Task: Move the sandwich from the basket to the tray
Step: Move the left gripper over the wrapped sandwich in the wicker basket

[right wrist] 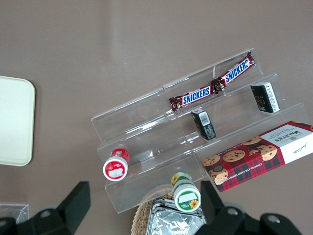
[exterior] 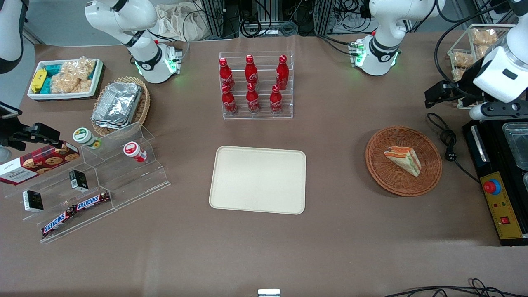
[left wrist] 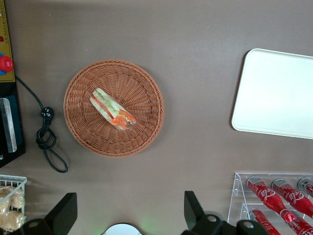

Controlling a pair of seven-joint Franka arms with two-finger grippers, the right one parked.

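Sandwich (exterior: 403, 159) — one triangular wedge, pale bread with orange, red and green layers, lying on its side in the reddish-brown wicker basket (exterior: 429, 181), a little off the basket's centre; I also see it in my left wrist view (left wrist: 112, 109), untouched and with nothing gripping it. Basket: sits on the brown table toward the working arm's end, beside a coiled black cable (exterior: 447, 138) and the black control box (exterior: 501, 206) with its red button. Tray (exterior: 258, 180): cream, rectangular, low-rimmed, at the middle of the table, nearer the front camera than the rack of red bottles (exterior: 255, 84) — nothing lies on it. Tray and basket are well apart, with bare table between them. Gripper (left wrist: 129, 213): carried high above the table, over the strip between the basket and the working arm's base; its two dark fingers (left wrist: 193, 208) stand wide apart and hold nothing, and the sandwich lies clear of the gap between them. Status as I judge it: no part of the task is done. Outstanding items: bring the claw over the basket, descend on the wedge, close on it, lift it clear of the wicker rim, carry it across to the tray, set it down, release.
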